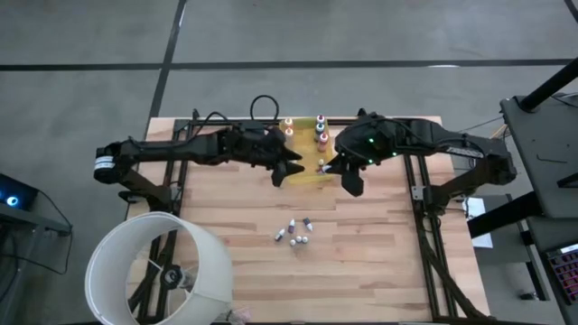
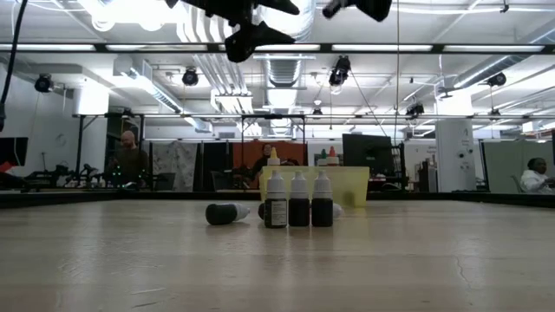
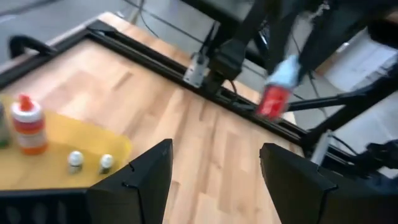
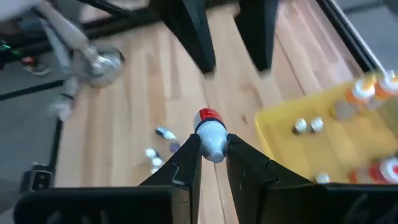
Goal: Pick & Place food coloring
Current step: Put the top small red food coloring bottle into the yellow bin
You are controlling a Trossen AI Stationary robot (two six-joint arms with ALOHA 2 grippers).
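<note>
Already several food coloring bottles (image 1: 320, 132) stand in my yellow tray (image 1: 305, 177) at the far side of the table, so I judge the job partly done. A small cluster of bottles (image 1: 294, 234) waits on the bare wood, well apart from the tray toward the near edge; in the low view three stand upright and at least one lies on its side. My right gripper (image 4: 212, 149) hangs beside the tray's edge, its fingers pinched on a white-capped bottle (image 4: 211, 132) with a red label, cap pointing back toward the wrist. My left gripper (image 3: 214, 177) hovers above the tray's other side, its fingers spread wide with nothing between them. Both grippers sit high above the table, far from the loose cluster.
</note>
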